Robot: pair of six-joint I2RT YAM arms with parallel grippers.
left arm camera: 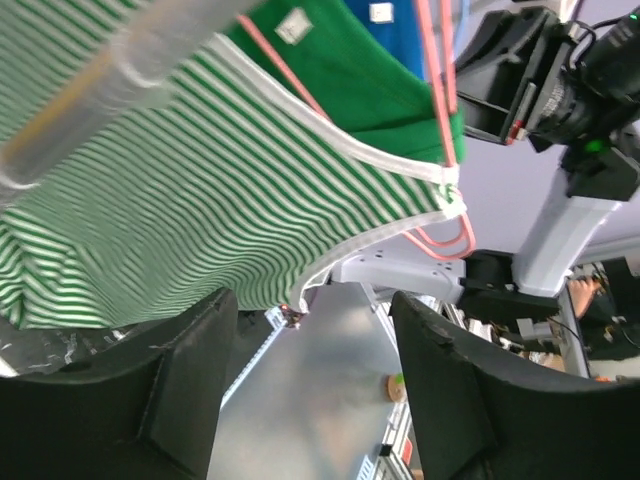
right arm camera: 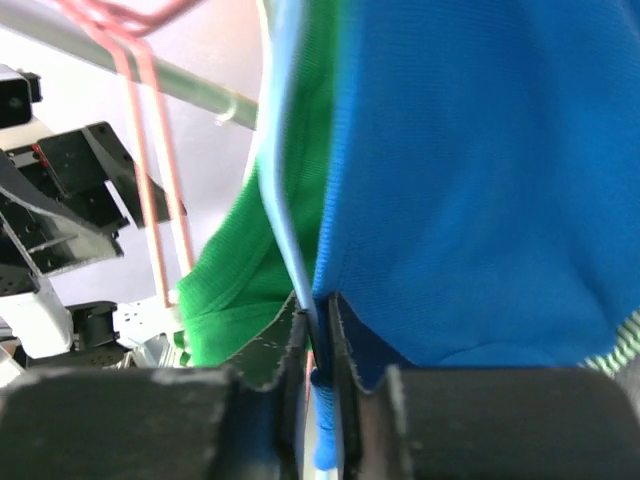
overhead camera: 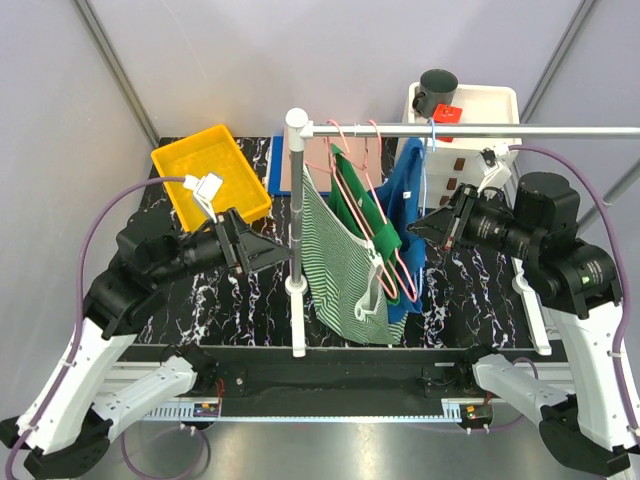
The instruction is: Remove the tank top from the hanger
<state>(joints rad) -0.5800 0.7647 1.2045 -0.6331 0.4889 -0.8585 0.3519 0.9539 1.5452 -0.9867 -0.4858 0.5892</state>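
Right gripper (right arm camera: 318,330): fingers pinched together on light-blue hanger wire (right arm camera: 287,200), edge of blue garment (right arm camera: 480,180) pressed alongside.
Left gripper (left arm camera: 310,380): jaws apart, hem corner of striped tank top (left arm camera: 200,210) just ahead of gap, not touching.
Striped tank top on pink hanger (left arm camera: 441,90) under rail (overhead camera: 500,130), green garment (left arm camera: 370,70) next behind.
Likely step: steady hanger, take cloth.
Keep pinch on wire, not fabric.
Bring left jaws over hem before closing; grab one garment only.
Draw strap off hanger arm slowly, lest neighbouring hangers swing.
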